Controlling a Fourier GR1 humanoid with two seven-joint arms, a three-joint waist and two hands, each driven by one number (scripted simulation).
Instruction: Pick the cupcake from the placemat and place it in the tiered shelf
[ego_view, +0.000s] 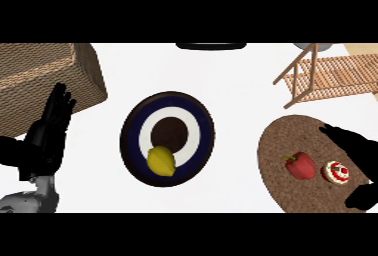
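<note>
Closing the right hand (359, 148), fingers spread, round the red-topped white cupcake (338, 171), keep clear of the red bell pepper (299, 166) beside it.

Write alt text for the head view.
The robot's black right hand is open next to a red-and-white-topped cupcake beside a red bell pepper on a round brown placemat. The wooden tiered shelf stands beyond; a yellow lemon lies on a blue-and-white plate, and the left hand rests open at left.
</note>
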